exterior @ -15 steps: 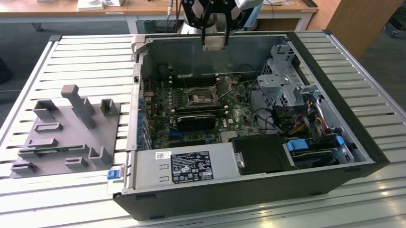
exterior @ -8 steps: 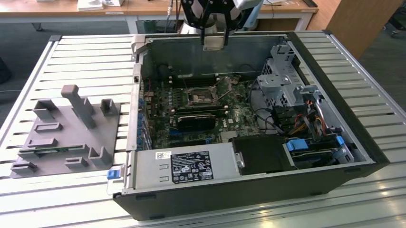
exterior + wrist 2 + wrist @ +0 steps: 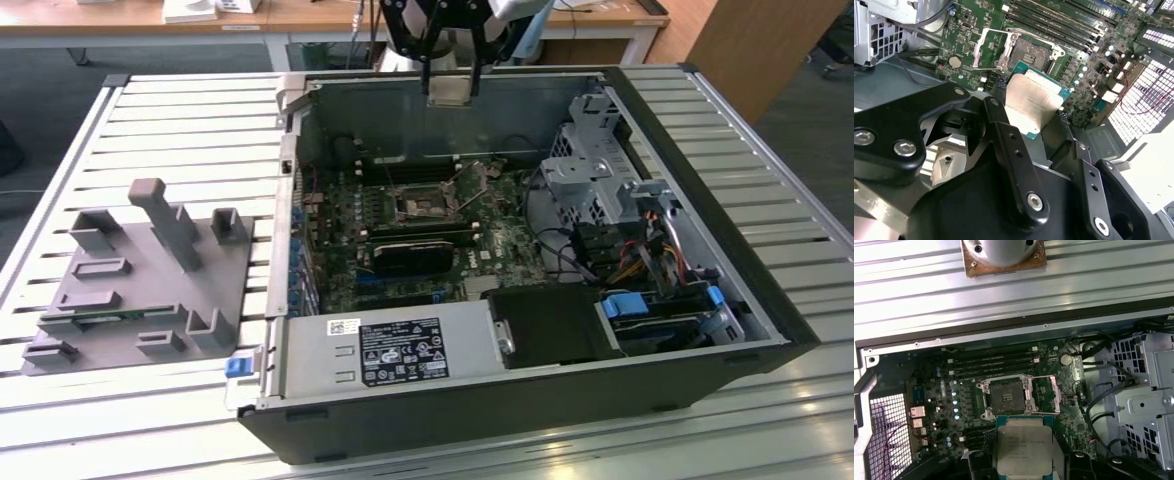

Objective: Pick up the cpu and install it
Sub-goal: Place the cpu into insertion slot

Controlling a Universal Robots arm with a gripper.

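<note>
**Open computer on the counter.** A slatted metal counter (image 3: 160, 130) carries an open computer case (image 3: 534, 410), which spans the middle and the exterior view's right. A grey tray (image 3: 134, 250) lies on the exterior view's left. Inside the case sits a green motherboard (image 3: 501, 240); its socket (image 3: 424, 203) stands open, dark centre bare. The claw (image 3: 451, 82) hangs at the upper middle of the exterior view, above the case's far wall, clamped on the cpu (image 3: 450, 92). In both wrist views the cpu's metal plate faces the camera, clear of the socket.
</note>
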